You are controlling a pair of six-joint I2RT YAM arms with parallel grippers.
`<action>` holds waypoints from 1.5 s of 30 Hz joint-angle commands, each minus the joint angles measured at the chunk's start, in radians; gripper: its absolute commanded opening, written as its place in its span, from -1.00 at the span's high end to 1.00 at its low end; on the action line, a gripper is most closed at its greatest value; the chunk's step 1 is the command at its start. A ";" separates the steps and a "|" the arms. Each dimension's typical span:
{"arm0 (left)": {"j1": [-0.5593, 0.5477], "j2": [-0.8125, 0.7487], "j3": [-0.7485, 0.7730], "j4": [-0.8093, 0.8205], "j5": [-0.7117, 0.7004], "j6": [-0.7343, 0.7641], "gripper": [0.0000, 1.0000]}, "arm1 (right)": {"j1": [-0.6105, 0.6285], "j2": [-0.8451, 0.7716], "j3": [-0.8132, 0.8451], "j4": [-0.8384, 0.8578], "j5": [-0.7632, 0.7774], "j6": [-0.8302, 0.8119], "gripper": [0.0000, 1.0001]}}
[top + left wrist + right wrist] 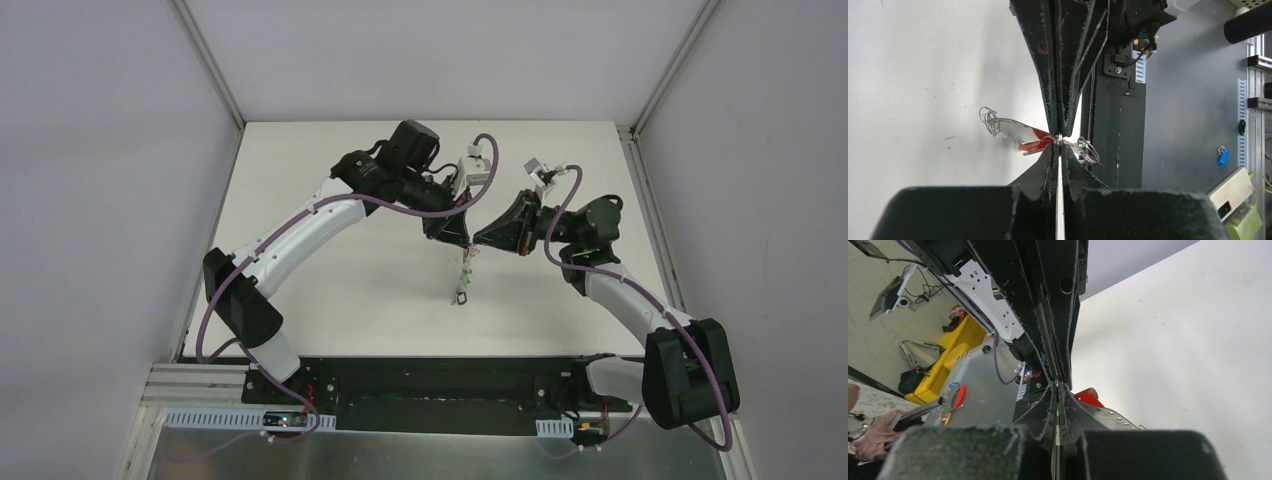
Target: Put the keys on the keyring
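From the left wrist, the left fingers are nearest, pressed together with only a hairline slit between them, their tips pinching thin grey wire of the keyring. Tip to tip against them, straight beyond, the right fingers are likewise pressed together on the same bit of wire, so both pairs meet at one point. The red key sticks out sideways just beside that point, its silver blade running away from the tips to a small coil of wire at its end; another small coil sits just beside the tips on the other side. From the right wrist, the red head shows again just past that pair's own closed tips. From above, the two pairs meet nose to nose over the middle of the pale surface, and the bunch trails from them toward the arm bases, a green key partway along it; whether it touches the surface I cannot tell
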 commanded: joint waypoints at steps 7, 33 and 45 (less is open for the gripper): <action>-0.005 0.040 0.179 -0.218 -0.056 -0.039 1.00 | 0.018 -0.035 0.025 -0.117 -0.039 -0.167 1.00; -0.055 0.089 0.190 -0.280 -0.024 0.003 1.00 | 0.055 -0.057 0.057 -0.189 -0.094 -0.213 0.23; -0.055 0.105 0.209 -0.284 -0.009 -0.002 1.00 | 0.082 -0.046 0.074 -0.294 -0.092 -0.295 0.57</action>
